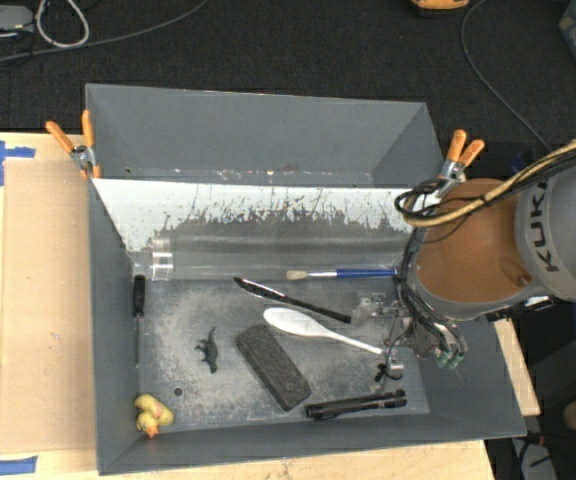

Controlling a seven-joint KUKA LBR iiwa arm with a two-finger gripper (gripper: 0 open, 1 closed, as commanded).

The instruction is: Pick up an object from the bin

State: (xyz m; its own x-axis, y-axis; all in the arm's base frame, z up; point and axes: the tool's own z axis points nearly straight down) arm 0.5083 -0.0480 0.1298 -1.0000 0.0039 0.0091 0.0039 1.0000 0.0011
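Observation:
My gripper [394,356] reaches down into the right side of the bin, under the orange wrist cover. It stands right at the thin handle end of a white plastic spoon [300,324], whose bowl points left toward the bin's middle. A black marker [356,404] lies flat just below the gripper, near the front wall. A black pen [290,299] lies slanted above the spoon. Whether the gripper touches the spoon handle I cannot tell.
A dark grey rectangular block [273,367] lies left of the marker. A blue-handled brush [343,274] and a long clear tube [268,253] lie along the back. A small black animal figure [208,349], a yellow duck [151,415] and a short black stick [139,295] lie at the left.

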